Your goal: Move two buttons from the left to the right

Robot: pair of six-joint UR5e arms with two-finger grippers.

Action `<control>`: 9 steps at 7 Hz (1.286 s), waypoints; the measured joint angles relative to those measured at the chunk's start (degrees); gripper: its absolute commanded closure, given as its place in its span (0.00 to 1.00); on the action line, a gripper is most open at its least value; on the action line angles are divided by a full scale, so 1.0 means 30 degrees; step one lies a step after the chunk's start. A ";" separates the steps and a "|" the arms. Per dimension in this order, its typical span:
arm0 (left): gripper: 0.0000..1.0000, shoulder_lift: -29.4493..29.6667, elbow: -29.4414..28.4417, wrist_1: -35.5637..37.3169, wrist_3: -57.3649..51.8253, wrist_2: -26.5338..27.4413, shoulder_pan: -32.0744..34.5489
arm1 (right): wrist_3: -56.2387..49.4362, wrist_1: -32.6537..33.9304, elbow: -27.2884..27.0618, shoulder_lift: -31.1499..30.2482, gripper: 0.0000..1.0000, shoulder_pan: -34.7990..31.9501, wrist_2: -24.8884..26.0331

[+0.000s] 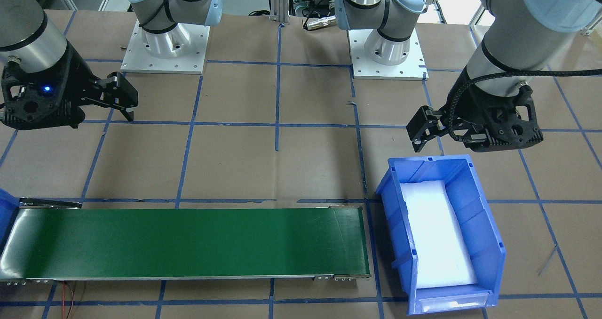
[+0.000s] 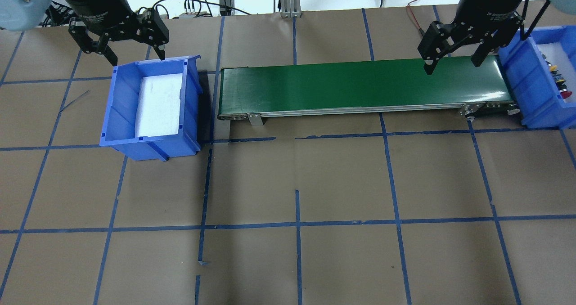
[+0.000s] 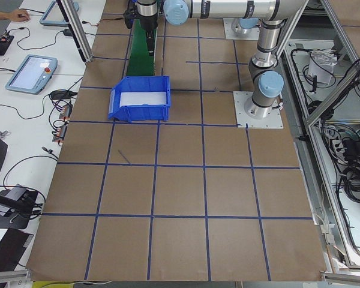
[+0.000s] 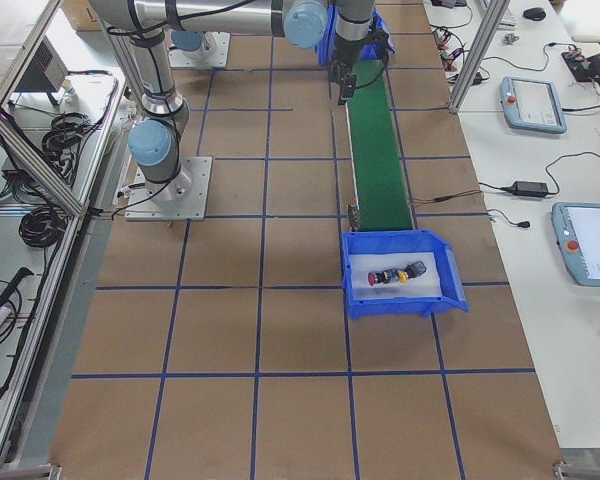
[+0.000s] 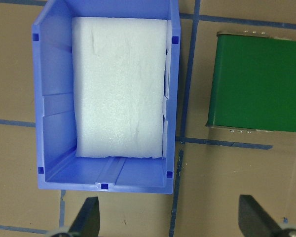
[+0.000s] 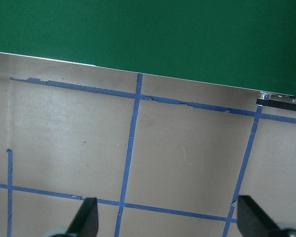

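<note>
The two buttons lie in the blue bin (image 4: 404,303) at the belt's right end. The red-capped one (image 4: 380,277) and the yellow-capped one (image 4: 400,275) rest on its white foam, and they also show at the overhead view's right edge (image 2: 557,76). My left gripper (image 2: 131,53) is open and empty, hovering at the far rim of the other blue bin (image 2: 120,109), which holds only white foam (image 5: 119,89). My right gripper (image 2: 452,64) is open and empty above the bare table beside the green conveyor belt (image 2: 360,84).
The belt runs between the two bins along the table's far side. Brown paper with a blue tape grid covers the table (image 2: 297,183). Both arm bases (image 1: 164,51) stand on white plates. Tablets and cables lie beyond the table's far edge (image 4: 535,105).
</note>
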State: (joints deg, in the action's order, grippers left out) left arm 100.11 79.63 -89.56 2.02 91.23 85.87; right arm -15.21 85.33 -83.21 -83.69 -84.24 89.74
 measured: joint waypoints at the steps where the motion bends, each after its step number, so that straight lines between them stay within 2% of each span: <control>1: 0.00 0.0000 0.0000 0.0000 0.0001 0.0000 0.0000 | 0.0000 -0.0089 -0.0005 -0.0089 0.00 -0.0136 0.0017; 5: 0.00 -0.0001 0.0000 0.0000 0.0000 0.0000 0.0000 | 0.0029 -0.0087 0.0018 -0.0198 0.00 -0.1151 0.0124; 9: 0.00 -0.0001 0.0025 -0.0007 0.0000 0.0000 0.0000 | -0.0030 0.0019 -0.0124 -0.0006 0.00 -0.1098 0.0267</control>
State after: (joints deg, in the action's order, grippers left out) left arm 100.11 79.70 -89.58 2.02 91.23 85.87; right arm -15.30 85.39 -83.58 -83.71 -87.53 90.54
